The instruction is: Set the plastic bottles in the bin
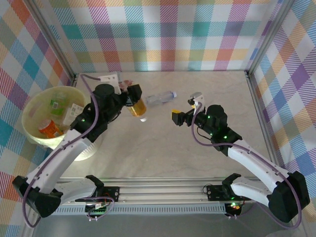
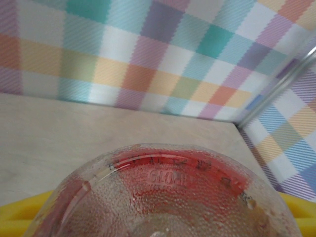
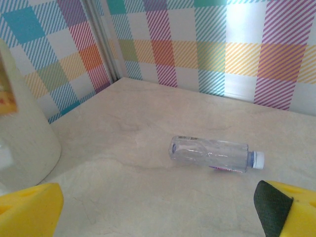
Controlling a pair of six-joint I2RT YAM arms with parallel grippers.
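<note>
Bottles (image 1: 50, 129) sit in the bin (image 1: 28, 116) on the left, the left gripper (image 1: 134, 98) is clamped on an orange bottle (image 1: 138, 108) that next needs carrying over it, and the right gripper (image 1: 186, 108), jaws apart, faces the clear bottle (image 1: 160, 98) farther back.

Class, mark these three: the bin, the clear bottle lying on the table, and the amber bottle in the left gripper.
bin (image 1: 33, 116): top external view, bare inner wall.
clear bottle (image 3: 210, 153): right wrist view, mid-body.
amber bottle (image 1: 138, 107): top external view, amber body.

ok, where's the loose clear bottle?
Top view: the clear bottle lies on its side at far centre, between the held amber bottle and the open right pincer.
</note>
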